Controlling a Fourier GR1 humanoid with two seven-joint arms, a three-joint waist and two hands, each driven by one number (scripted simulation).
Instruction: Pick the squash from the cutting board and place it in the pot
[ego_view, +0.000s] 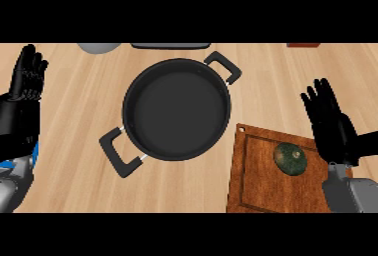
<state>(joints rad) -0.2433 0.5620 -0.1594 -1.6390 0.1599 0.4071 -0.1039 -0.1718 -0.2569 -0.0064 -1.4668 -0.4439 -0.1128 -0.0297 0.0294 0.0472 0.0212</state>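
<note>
A light wooden counter (74, 125) fills the view, its grain running in long pale streaks from near to far, evenly lit with only soft shadows. Along the far edge three things are cut off by the frame: a grey rounded object (100, 47) at the left, a dark flat object (170, 45) near the middle, and a small reddish-brown object (303, 45) toward the right. No wall, floor or window shows.
</note>
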